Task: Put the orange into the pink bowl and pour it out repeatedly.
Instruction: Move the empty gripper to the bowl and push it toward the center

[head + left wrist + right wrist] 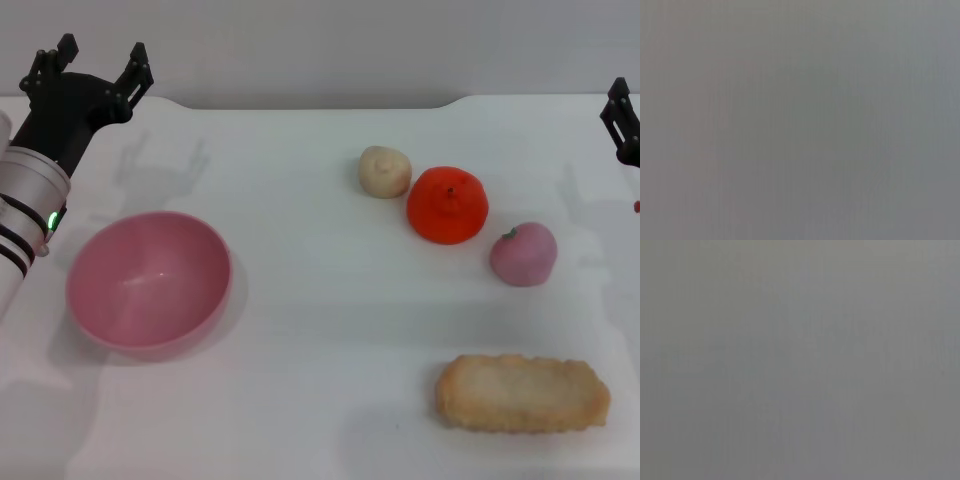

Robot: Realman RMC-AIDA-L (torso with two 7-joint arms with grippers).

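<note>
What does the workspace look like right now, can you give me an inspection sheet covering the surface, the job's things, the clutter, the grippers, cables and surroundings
Surface: white table, no spills seen.
Orange: on the table at the robot's right, between the bun and the pink fruit, not gripped.
Pink bowl: upright at the robot's left, empty.
Clutter: beige bun by the orange; pink fruit with green stem; breaded cutlet at the near right.
Left gripper: open, above the far left edge, behind the bowl, holding nothing.
Right gripper: only partly in view at the right edge.
Cables: nothing seen.
Surroundings: plain pale wall; both wrist views show only blank grey.
</note>
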